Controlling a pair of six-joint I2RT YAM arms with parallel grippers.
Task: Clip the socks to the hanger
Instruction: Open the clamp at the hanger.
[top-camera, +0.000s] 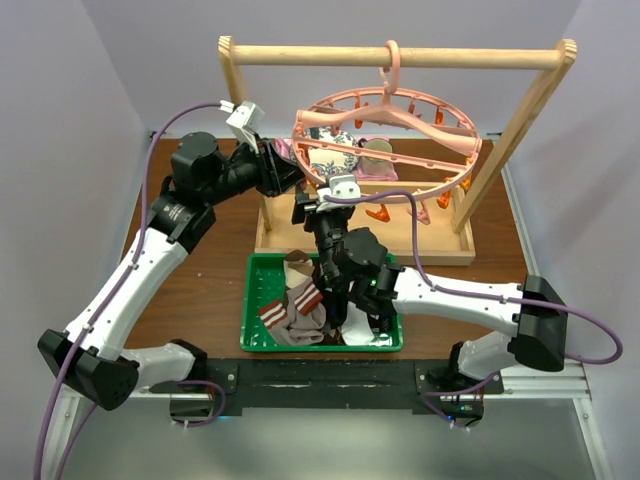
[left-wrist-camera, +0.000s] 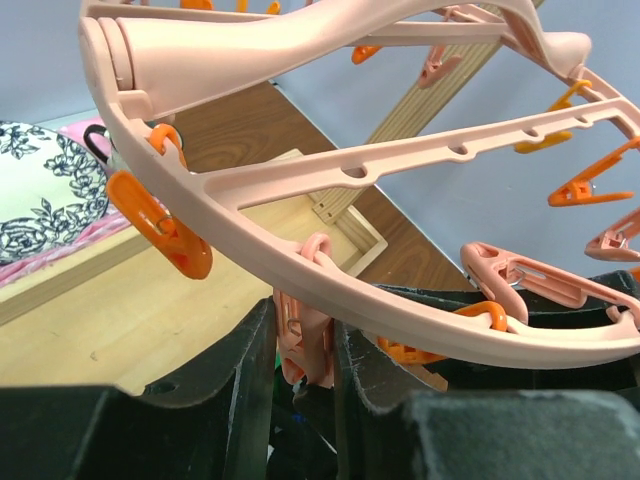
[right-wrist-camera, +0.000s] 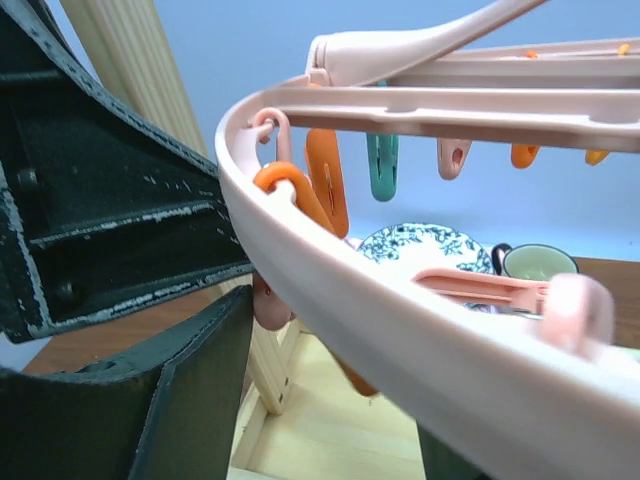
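Note:
The pink ring hanger (top-camera: 385, 128) hangs by its hook from the wooden rack. My left gripper (top-camera: 292, 172) is at its left rim, shut on a pale pink clip (left-wrist-camera: 305, 345) that dangles under the rim (left-wrist-camera: 420, 315). My right gripper (top-camera: 322, 203) is raised to the front-left rim and stands open, with the rim (right-wrist-camera: 400, 340) crossing between its fingers (right-wrist-camera: 150, 400) and nothing gripped. A brown sock with white stripes (top-camera: 285, 305) and other socks lie in the green tray (top-camera: 262, 268). A black-and-white patterned plate (top-camera: 335, 155) shows under the ring.
The light wooden rack (top-camera: 520, 120) stands on a base board (top-camera: 440, 245) at the back of the table. Orange, pink and teal clips (right-wrist-camera: 382, 165) hang all round the ring. A pink cloth (top-camera: 378, 170) lies beneath it. The left gripper's dark body (right-wrist-camera: 100, 200) is close beside my right fingers.

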